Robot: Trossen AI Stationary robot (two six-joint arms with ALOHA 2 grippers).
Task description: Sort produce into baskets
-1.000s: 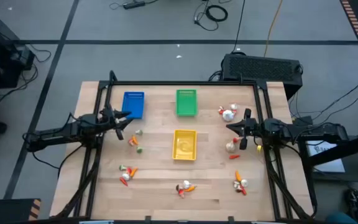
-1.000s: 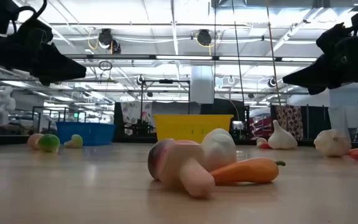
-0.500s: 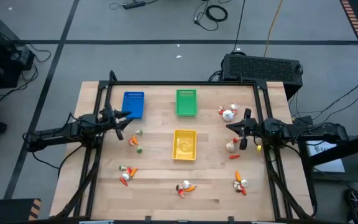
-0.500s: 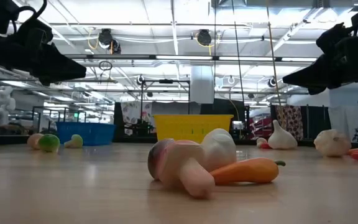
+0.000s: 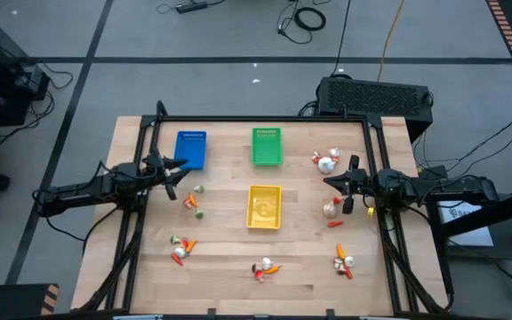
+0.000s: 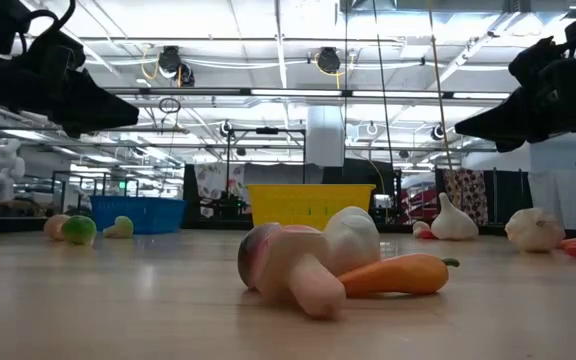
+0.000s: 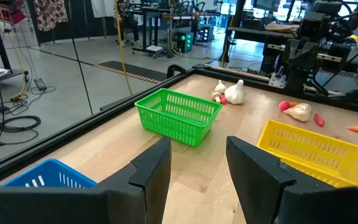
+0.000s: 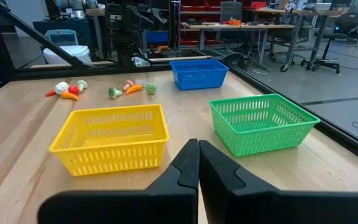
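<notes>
Three baskets stand on the wooden table: blue (image 5: 191,148) at far left, green (image 5: 267,146) at far middle, yellow (image 5: 264,206) in the centre. The produce lies on the wood in small clusters: white bulbs at far right (image 5: 326,162), bits beside the left arm (image 5: 191,201), and groups along the near side (image 5: 180,247), (image 5: 264,268), (image 5: 343,262). My left gripper (image 7: 197,174) hangs open above the table near the blue basket, nothing between its fingers. My right gripper (image 8: 198,162) hangs shut above the right side, beside a bulb (image 5: 331,210).
Dark frame rails run along the table's left, right and far edges. A black box (image 5: 376,93) sits behind the far right corner. A mushroom, bulb and carrot (image 6: 419,274) lie close to the near edge. Bare wood shows between the baskets and the clusters.
</notes>
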